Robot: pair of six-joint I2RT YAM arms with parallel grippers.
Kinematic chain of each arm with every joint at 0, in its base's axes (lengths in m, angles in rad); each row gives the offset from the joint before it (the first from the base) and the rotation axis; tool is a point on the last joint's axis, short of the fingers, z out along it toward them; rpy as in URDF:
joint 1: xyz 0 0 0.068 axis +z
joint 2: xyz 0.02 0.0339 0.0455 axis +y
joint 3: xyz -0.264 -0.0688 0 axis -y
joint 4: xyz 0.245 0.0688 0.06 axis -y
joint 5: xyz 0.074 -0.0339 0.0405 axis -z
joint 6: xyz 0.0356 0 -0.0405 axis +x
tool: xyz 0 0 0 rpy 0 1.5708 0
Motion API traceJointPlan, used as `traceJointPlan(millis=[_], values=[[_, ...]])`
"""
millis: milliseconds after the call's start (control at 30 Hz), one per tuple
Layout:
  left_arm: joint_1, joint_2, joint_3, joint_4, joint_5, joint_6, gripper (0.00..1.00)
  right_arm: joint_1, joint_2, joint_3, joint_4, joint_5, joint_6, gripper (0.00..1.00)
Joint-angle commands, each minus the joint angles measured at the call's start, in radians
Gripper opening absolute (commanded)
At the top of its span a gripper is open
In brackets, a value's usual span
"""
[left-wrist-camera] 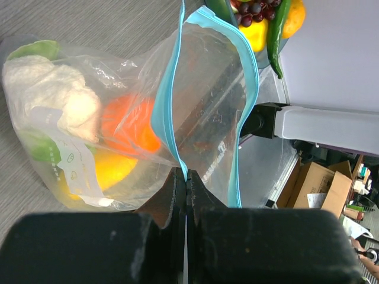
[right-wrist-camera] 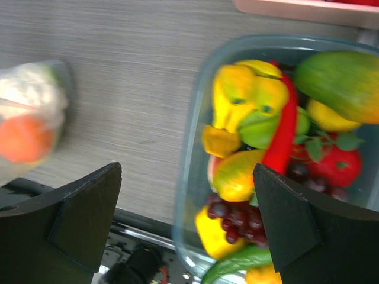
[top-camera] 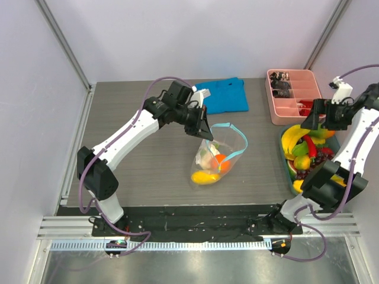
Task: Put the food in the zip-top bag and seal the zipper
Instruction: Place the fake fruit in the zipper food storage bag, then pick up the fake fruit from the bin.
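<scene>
Left end effector [left-wrist-camera: 186, 177] pinches light-blue zipper [left-wrist-camera: 161, 112] on clear plastic bag [left-wrist-camera: 204, 83]. Filling step: right end effector [right-wrist-camera: 186, 177], spread apart, should grasp bright toy food [right-wrist-camera: 237, 94].

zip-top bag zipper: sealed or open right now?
Open. The zipper strips stand apart in a wide loop at the mouth of the zip-top bag; the left tool pinches one strip.

Zip-top bag [left-wrist-camera: 201, 89]: clear, thin, crinkled glossy plastic. Table [top-camera: 148, 160]: matt grey woodgrain. Cloth [top-camera: 222, 94]: blue, soft.
</scene>
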Motion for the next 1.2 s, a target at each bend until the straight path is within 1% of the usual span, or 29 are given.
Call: traceJointPlan(millis=[0,67,200,267,300,367,400,467,567,667,700,733,800,933,967,1067,1100,1133,1167], values=[[0.007,-0.014,0.023,0.042,0.017,0.008,0.0,-0.056,0.072,0.089,-0.161,0.03,-0.128,0.97],[0.009,-0.012,0.02,0.046,0.02,0.01,0.0,-0.056,0.11,0.121,-0.163,0.048,-0.2,0.96],[0.009,-0.009,0.022,0.051,0.039,0.013,0.0,-0.047,0.127,0.121,-0.114,0.087,-0.351,0.98],[0.01,-0.009,0.022,0.049,0.04,0.022,0.0,-0.03,0.109,0.074,-0.093,0.139,-0.486,0.98],[0.009,-0.008,0.022,0.049,0.04,0.024,0.0,-0.02,0.094,0.049,-0.042,0.148,-0.526,0.98],[0.009,-0.004,0.02,0.049,0.046,0.025,0.0,-0.013,0.043,-0.032,0.034,0.156,-0.605,0.99],[0.01,-0.006,0.019,0.049,0.05,0.028,0.0,0.008,0.031,-0.076,0.102,0.17,-0.62,1.0],[0.01,-0.004,0.017,0.052,0.051,0.028,0.0,0.039,0.015,-0.104,0.139,0.193,-0.671,1.0],[0.013,-0.007,0.005,0.063,0.056,0.027,0.0,0.1,0.02,-0.138,0.176,0.225,-0.711,0.99],[0.015,-0.006,0.0,0.062,0.057,0.027,0.0,0.161,0.015,-0.196,0.26,0.289,-0.709,1.0],[0.016,-0.007,0.002,0.062,0.059,0.025,0.0,0.177,0.006,-0.234,0.315,0.309,-0.714,1.0],[0.018,-0.006,0.002,0.06,0.059,0.025,0.0,0.206,0.001,-0.253,0.34,0.352,-0.723,1.0],[0.018,-0.006,0.005,0.057,0.062,0.027,0.0,0.23,-0.009,-0.309,0.418,0.392,-0.731,1.0],[0.021,-0.003,0.004,0.051,0.062,0.03,0.0,0.253,0.018,-0.317,0.457,0.437,-0.729,0.98],[0.021,-0.003,0.004,0.051,0.063,0.03,0.0,0.255,0.026,-0.314,0.455,0.443,-0.728,0.97],[0.023,-0.001,0.0,0.051,0.065,0.028,0.0,0.255,0.047,-0.304,0.455,0.47,-0.719,0.83],[0.024,0.0,0.0,0.049,0.065,0.028,0.0,0.253,0.05,-0.304,0.458,0.475,-0.711,0.76],[0.024,0.002,0.0,0.049,0.065,0.027,0.0,0.255,0.049,-0.302,0.457,0.478,-0.691,0.72],[0.024,0.002,0.0,0.049,0.069,0.021,0.0,0.255,0.04,-0.299,0.446,0.475,-0.689,0.66]])
